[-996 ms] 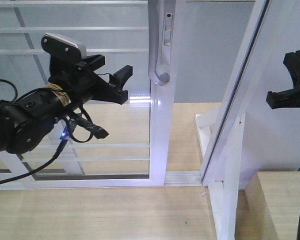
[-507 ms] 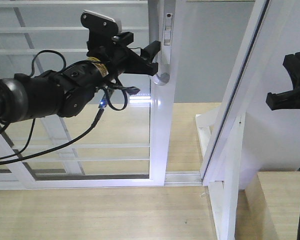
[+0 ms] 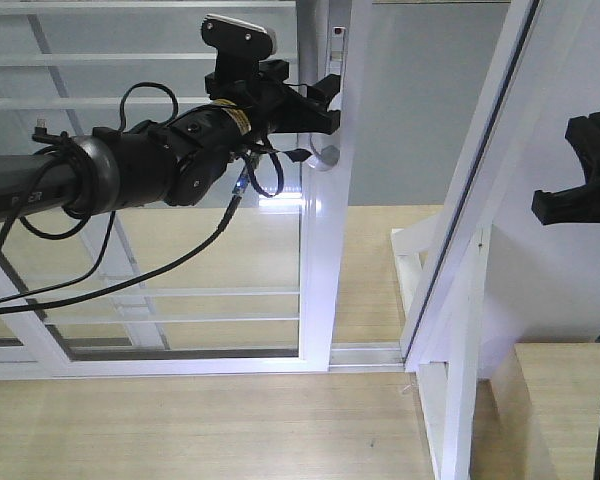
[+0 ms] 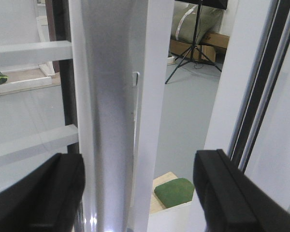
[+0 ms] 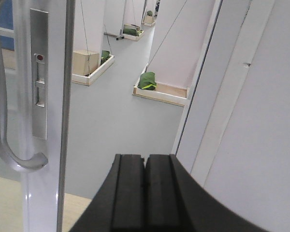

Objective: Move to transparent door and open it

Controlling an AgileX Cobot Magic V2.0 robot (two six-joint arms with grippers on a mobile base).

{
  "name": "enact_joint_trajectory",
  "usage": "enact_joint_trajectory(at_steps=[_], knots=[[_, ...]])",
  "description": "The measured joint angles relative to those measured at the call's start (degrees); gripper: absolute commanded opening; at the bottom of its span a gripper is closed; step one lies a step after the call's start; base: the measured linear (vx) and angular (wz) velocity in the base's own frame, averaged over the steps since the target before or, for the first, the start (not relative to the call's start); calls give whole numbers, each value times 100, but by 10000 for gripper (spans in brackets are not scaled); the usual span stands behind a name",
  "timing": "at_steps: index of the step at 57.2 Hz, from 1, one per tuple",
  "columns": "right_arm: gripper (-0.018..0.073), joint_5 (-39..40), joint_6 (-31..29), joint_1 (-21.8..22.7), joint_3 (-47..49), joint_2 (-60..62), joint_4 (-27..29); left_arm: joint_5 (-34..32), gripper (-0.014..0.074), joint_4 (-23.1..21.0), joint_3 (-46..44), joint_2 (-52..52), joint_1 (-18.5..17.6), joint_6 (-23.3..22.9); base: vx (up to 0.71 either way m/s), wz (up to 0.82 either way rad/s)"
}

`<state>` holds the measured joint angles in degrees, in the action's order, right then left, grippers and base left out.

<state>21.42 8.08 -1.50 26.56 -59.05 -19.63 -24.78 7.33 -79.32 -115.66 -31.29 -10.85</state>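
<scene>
Left gripper (image 3: 328, 103) sits at the door's (image 3: 318, 260) edge, fingers (image 4: 38, 193) apart, 1 on each side of the frame, level with the handle (image 3: 326, 156). Right gripper (image 5: 145, 193) is well right of the door, fingers together.

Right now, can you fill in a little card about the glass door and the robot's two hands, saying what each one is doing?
Door: transparent door, white bars across the glass, a gap between it and the white frame post
Handle: curved pull handle on the door's edge, lock plate beside it
Left gripper: open, one finger on each side of the door's edge, up by the handle
Right gripper: shut, holding nothing, off to the right of the door
</scene>
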Motion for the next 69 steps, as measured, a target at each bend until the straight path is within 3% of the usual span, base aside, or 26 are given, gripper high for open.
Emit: enact_joint_trajectory(at_steps=[31,69], knots=[[-6,-150,-5,0,0,0,-5,284,569,-127,-690,-427,195,6,0,0],[-6,-165,-5,0,0,0,-5,342,569,-144,-1051,-710,188,1,0,0]])
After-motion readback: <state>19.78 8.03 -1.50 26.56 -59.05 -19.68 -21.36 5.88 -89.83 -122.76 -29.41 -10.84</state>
